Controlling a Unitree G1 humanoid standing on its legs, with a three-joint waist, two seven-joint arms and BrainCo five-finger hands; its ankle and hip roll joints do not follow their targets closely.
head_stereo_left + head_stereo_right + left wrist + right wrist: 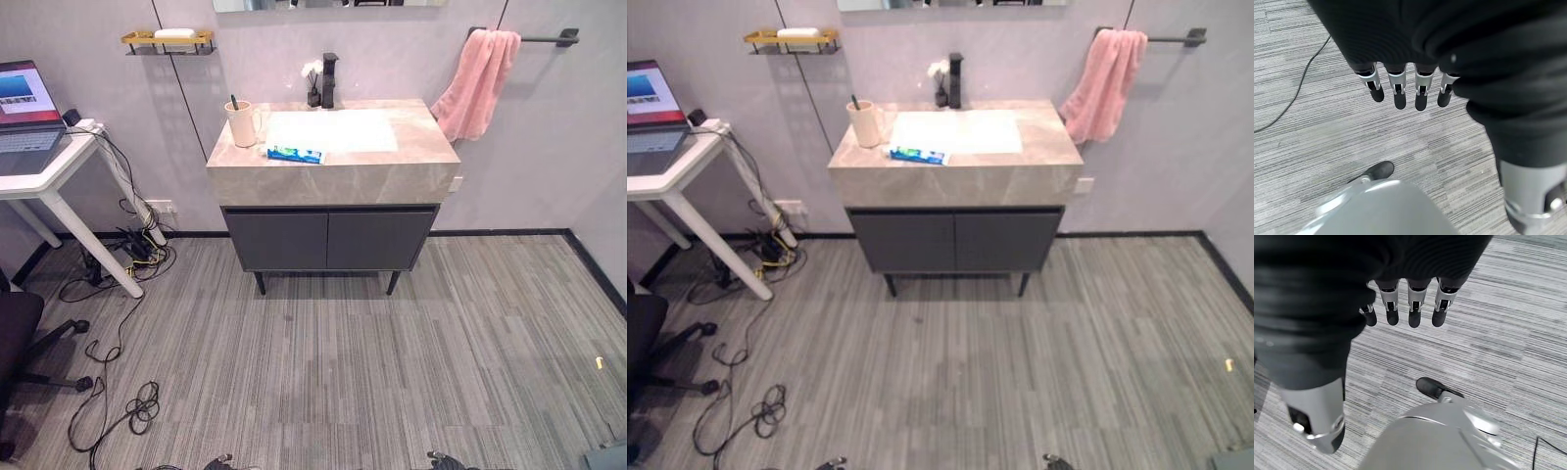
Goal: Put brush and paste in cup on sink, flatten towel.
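Note:
A beige cup [241, 123] stands on the left of the stone sink counter [333, 178], with a dark brush handle [233, 101] sticking up out of it. A blue and green paste tube [295, 154] lies flat by the front edge of the white basin [333, 130]. A pink towel [477, 80] hangs bunched on a black wall bar [549, 39] to the right of the sink. My left hand [1408, 90] hangs over the grey floor, far from the sink, with straight fingers and nothing in it. My right hand [1400, 308] hangs the same way, open and holding nothing.
A black faucet [328, 78] stands behind the basin, above a dark two-door cabinet [328, 240]. At the left are a white desk [44, 181] with a laptop [24, 117], loose cables [127, 401] on the floor and a black chair [15, 333]. A gold shelf [167, 41] is on the wall.

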